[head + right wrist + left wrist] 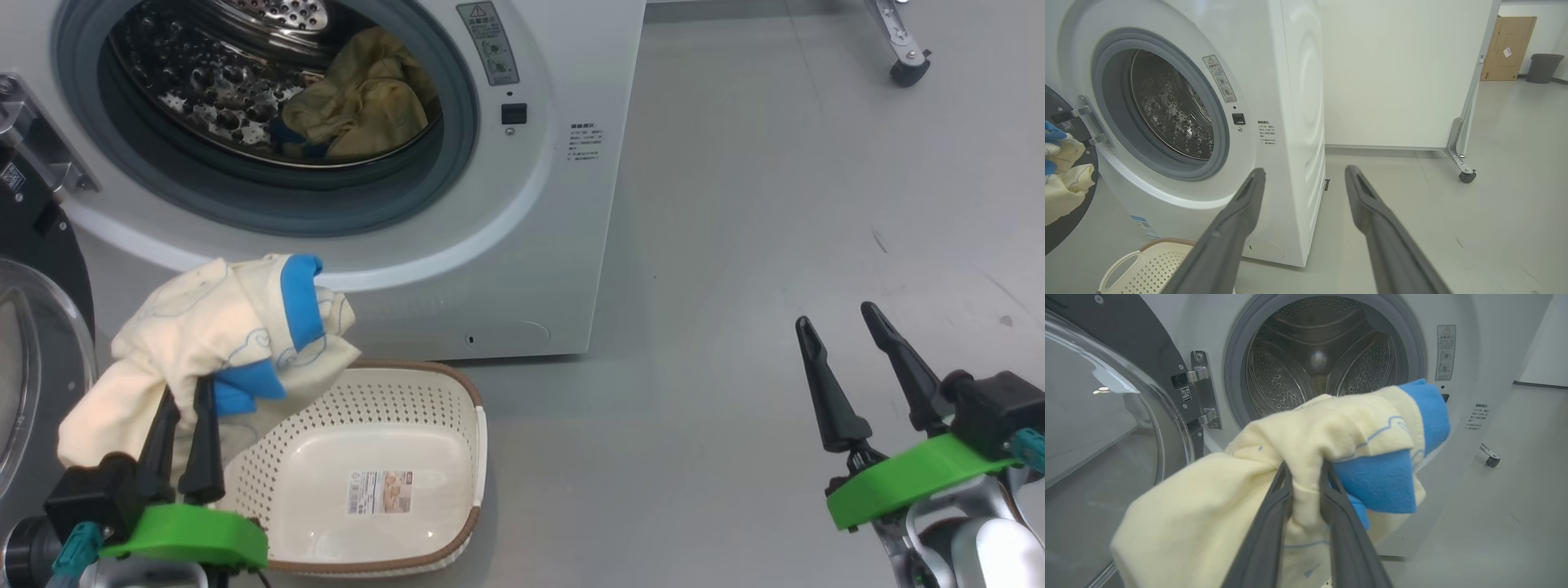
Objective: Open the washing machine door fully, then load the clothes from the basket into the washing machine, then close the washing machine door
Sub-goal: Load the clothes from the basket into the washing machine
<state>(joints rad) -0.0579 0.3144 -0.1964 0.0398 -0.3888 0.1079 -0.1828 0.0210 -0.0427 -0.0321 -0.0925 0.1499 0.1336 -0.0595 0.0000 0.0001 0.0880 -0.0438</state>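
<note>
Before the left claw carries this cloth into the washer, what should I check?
1. Door swung open: ok.
2. Left claw shut on cloth: ok.
3. Washer mouth unblocked: ok; one yellow garment lies inside.
4. Basket emptied: ok as far as visible.
5. Right claw open, off to the side: ok.
6. Hanging cloth clears the door: cannot tell.

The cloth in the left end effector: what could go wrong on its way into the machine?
The cloth hangs loose around the left end effector, so a fold may catch on the grey gasket and stay outside. Only a small bunch is pinched; it might slip out. The open door stands close beside that arm and could be bumped.
</note>
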